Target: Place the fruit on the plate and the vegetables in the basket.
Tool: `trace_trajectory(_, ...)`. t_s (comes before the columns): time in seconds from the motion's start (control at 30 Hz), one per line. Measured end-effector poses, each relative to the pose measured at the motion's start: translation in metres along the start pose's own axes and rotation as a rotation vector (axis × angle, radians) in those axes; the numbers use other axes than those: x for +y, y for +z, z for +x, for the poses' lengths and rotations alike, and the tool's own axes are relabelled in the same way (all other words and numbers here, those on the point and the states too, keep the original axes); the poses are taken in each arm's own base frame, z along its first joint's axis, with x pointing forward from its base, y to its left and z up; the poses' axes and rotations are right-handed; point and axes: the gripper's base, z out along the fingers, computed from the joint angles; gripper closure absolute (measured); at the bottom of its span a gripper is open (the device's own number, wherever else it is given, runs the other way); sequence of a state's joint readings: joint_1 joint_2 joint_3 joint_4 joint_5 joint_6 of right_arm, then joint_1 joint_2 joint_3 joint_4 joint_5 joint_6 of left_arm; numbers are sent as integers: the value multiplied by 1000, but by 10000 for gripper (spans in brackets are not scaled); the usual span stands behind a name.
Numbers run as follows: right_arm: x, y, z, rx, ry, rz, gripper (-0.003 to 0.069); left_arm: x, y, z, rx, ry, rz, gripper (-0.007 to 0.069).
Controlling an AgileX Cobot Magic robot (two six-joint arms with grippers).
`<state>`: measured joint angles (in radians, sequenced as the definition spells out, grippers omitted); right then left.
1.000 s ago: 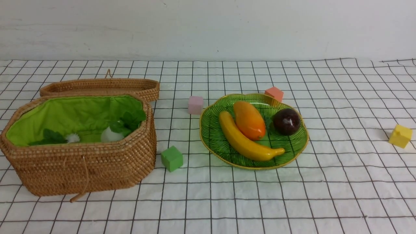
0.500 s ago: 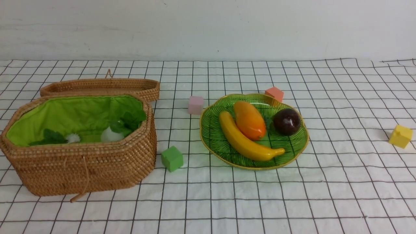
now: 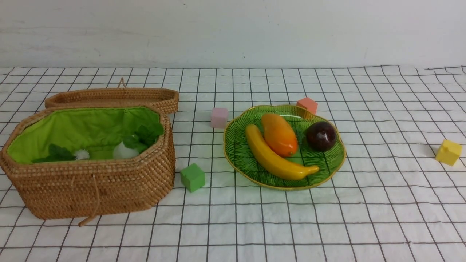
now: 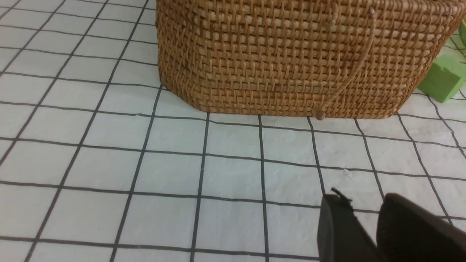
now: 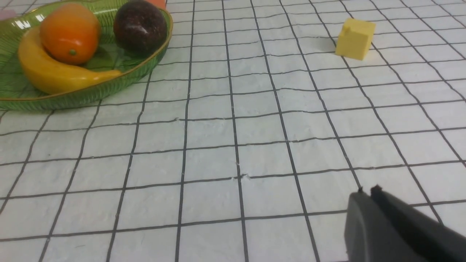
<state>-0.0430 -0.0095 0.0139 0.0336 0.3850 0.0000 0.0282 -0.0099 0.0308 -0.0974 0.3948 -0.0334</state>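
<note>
Nothing on the table moved since a second ago, same layout all round. Both arms out of the front view, parked low over the near edge of the checked cloth (image 3: 255, 225). Left gripper (image 4: 364, 209) slightly apart, holding nothing, near the basket (image 3: 94, 189). Right gripper (image 5: 366, 193) pressed together, empty too. Banana (image 3: 276, 158), mango (image 3: 279, 134) and purple ball (image 3: 321, 136) on the plate (image 3: 240, 160), mid-worktop. Radish (image 3: 123, 151) plus leaves in basket, left side.
</note>
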Motion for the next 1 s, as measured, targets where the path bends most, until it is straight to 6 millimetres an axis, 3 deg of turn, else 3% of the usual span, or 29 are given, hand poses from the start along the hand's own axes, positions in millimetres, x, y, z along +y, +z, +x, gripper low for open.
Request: trace_trajectory(1.0,0,0,0,0,10,-2,622,0,0,0,0,-2,0,432)
